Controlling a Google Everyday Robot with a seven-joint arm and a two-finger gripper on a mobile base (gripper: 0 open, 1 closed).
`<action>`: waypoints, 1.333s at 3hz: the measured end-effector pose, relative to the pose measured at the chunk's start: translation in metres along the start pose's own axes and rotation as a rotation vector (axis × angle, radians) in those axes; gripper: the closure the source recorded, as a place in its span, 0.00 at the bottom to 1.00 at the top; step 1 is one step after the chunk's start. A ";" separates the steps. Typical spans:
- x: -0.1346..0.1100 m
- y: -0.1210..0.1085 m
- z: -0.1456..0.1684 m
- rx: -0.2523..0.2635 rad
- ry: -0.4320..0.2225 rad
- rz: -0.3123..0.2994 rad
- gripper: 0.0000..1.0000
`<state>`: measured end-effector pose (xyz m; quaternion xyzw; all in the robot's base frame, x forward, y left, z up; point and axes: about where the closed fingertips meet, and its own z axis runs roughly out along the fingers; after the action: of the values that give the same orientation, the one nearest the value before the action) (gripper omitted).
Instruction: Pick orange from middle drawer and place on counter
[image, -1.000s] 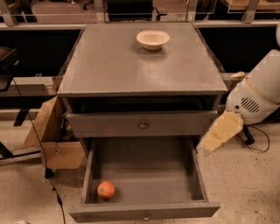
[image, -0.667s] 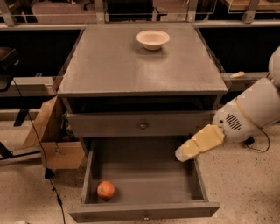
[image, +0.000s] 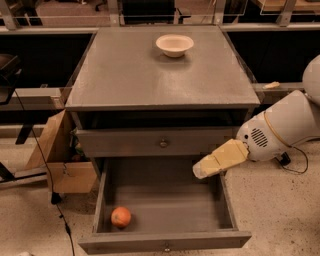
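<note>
The orange (image: 121, 217) lies in the front left corner of the middle drawer (image: 165, 205), which is pulled fully open. The counter (image: 160, 70) spans the cabinet top above. My gripper (image: 200, 170), with cream fingers, reaches in from the right on a white arm (image: 280, 131) and hovers over the drawer's back right part, well right of the orange. It holds nothing that I can see.
A cream bowl (image: 174, 45) stands at the back of the counter. A shut drawer front with a brass knob (image: 163, 143) sits above the open drawer. A cardboard box (image: 60, 160) and cables lie on the floor at the left.
My gripper has swung left and down from beside the cabinet's right side to over the open drawer's right part. The orange has not moved.
</note>
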<state>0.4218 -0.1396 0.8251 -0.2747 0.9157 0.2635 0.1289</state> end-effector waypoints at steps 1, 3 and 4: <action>0.003 -0.001 0.014 -0.004 -0.031 0.033 0.00; 0.028 0.013 0.141 -0.104 -0.084 0.242 0.00; 0.017 0.026 0.191 -0.099 -0.109 0.283 0.00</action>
<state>0.4107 -0.0225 0.6710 -0.1341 0.9228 0.3384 0.1264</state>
